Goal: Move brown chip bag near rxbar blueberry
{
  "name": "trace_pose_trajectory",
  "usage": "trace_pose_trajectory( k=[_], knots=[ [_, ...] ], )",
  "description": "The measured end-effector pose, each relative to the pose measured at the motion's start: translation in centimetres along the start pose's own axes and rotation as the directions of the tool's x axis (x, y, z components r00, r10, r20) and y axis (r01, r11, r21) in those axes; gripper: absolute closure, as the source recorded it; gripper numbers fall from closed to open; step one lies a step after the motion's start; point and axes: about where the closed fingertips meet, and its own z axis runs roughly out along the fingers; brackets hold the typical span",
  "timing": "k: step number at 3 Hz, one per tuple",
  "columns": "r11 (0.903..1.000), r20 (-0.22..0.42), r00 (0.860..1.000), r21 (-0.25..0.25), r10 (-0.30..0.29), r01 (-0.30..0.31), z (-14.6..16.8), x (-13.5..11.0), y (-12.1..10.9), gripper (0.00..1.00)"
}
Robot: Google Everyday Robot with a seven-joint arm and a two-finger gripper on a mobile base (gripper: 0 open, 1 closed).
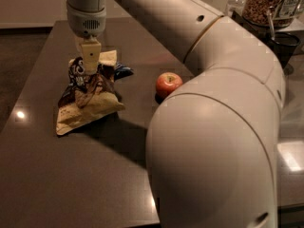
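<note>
The brown chip bag (88, 101) is crumpled and stands tilted on the dark table, its cream lower end resting on the surface at the left. My gripper (90, 65) comes down from above and is open at the bag's upper middle. The rxbar blueberry (122, 71) is a small dark-blue wrapper just behind the bag to the right, mostly hidden by it. The bag's top edge is touching or very close to the bar.
A red-orange apple (168, 83) sits on the table (71, 175) right of the bag. My large arm fills the right half of the view. A jar of granola (266, 4) and a dark cup (284, 44) stand at the back right.
</note>
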Motion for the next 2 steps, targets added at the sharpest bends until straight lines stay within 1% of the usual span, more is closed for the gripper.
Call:
trace_pose_trajectory(
  k=[1,2],
  knots=[
    [1.0000,0.005,1.000,0.009,0.000,0.000,0.19,-0.15,-0.30,0.00],
    [1.0000,0.005,1.000,0.009,0.000,0.000,0.19,-0.15,-0.31,0.00]
  ],
)
